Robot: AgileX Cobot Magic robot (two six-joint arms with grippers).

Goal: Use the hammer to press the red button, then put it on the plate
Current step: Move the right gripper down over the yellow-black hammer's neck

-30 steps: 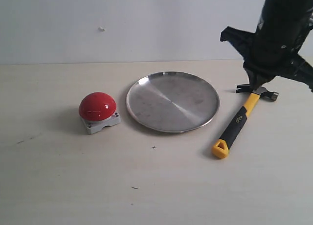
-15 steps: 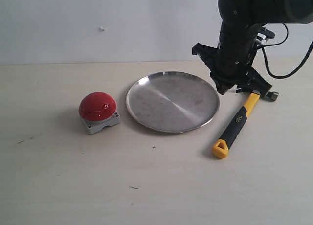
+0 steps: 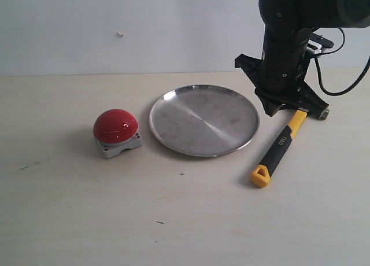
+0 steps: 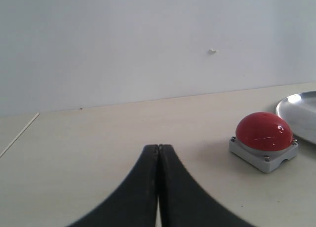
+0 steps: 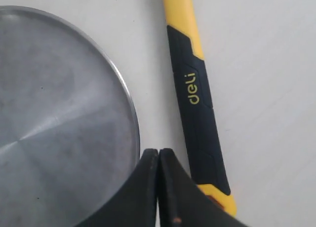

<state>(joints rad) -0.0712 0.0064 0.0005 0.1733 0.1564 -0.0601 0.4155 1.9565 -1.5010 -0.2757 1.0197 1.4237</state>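
The hammer [image 3: 280,143] lies flat on the table, right of the plate [image 3: 203,120]; its dark head is partly hidden behind my right arm and its yellow end points toward the front. In the right wrist view the black grip of the hammer [image 5: 197,113] runs beside the plate's rim [image 5: 129,101]. My right gripper [image 5: 158,151] is shut and empty, and hovers over the gap between them. In the exterior view that gripper [image 3: 277,104] hangs by the hammer's head end. The red button [image 3: 115,127] stands left of the plate. My left gripper [image 4: 158,147] is shut and empty, short of the button [image 4: 264,133].
A pale wooden table [image 3: 173,220] carries everything, with a white wall [image 3: 144,29] behind it. The right arm's cable [image 3: 347,87] loops at the far right. The plate's edge [image 4: 301,113] shows past the button in the left wrist view.
The right arm has swung in from the upper right and come down over the hammer's head end, beside the plate. Hammer, plate and button have not moved.
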